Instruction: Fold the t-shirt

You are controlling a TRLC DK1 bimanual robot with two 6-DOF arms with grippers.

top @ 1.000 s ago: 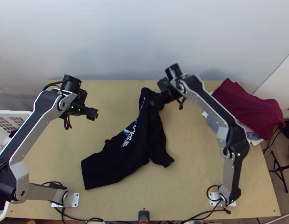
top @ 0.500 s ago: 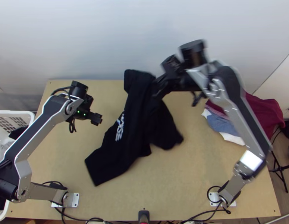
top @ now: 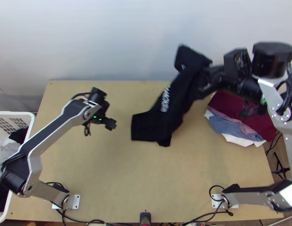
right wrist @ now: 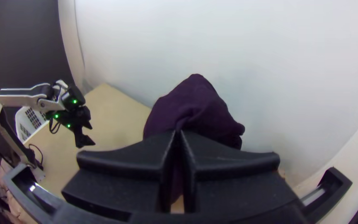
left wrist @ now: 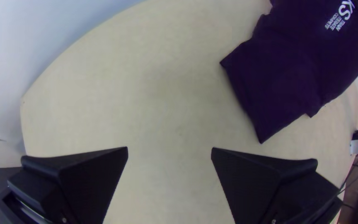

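Black t-shirt (top: 175, 101) first: hangs long and bunched toward the table's far side, near the middle, white print partly showing, lower end fairly square. Can't tell if touching the table (top: 104, 169). Pinched near its upper end in the right claw (right wrist: 179, 133). Seems at the lift-and-arrange step, before any neat fold. Calls next for lowering, then spreading flat, likely with help from the left claw (left wrist: 169, 149), spread wide around nothing. Farther out, at right, note a clothes pile (top: 236, 130).

Black shirt (top: 180, 101), white print, bunched; in the top view, raised end at one o'clock, lower at seven.
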